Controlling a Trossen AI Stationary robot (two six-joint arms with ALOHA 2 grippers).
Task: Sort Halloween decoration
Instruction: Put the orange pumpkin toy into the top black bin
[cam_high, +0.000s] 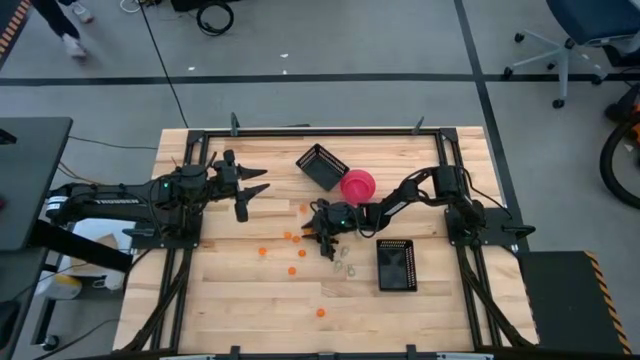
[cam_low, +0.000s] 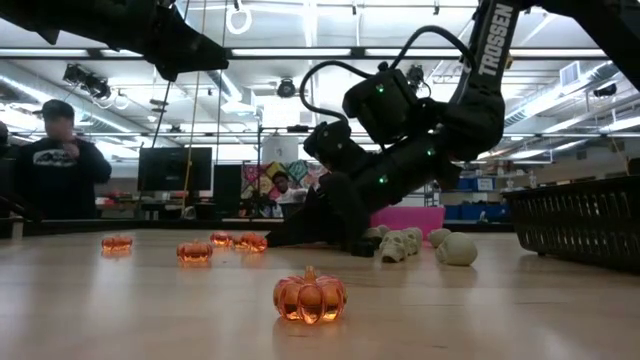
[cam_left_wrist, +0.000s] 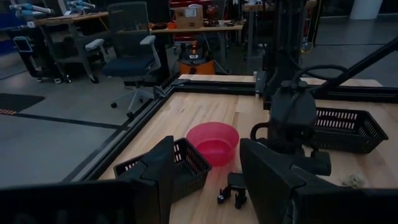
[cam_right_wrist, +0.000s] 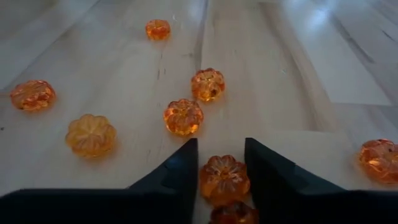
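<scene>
Orange pumpkin trinkets (cam_high: 292, 240) lie scattered on the table's middle, one nearer the front (cam_low: 310, 296). Pale skull trinkets (cam_low: 400, 243) sit just beside them (cam_high: 345, 265). My right gripper (cam_right_wrist: 222, 180) is down at the table among the pumpkins (cam_high: 325, 228), shut on one of them. A second pumpkin (cam_right_wrist: 233, 214) sits just behind it between the fingers. My left gripper (cam_left_wrist: 214, 186) hangs open above the table's left part (cam_high: 250, 186), touching nothing. My right gripper has one orange pumpkin (cam_right_wrist: 224, 176) pinched between its two fingers, which lie against its opposite sides. The fingers (cam_right_wrist: 180, 177) come in low, slanting down toward the table's left. The pumpkin appears to rest on the table top.
Two black mesh baskets stand on the table, one tilted at the far middle (cam_high: 322, 165), one toward the near right (cam_high: 396, 264). The pink bowl (cam_high: 358, 184) sits beside the far basket, under the right arm. People stand in the room beyond (cam_low: 58, 170).
</scene>
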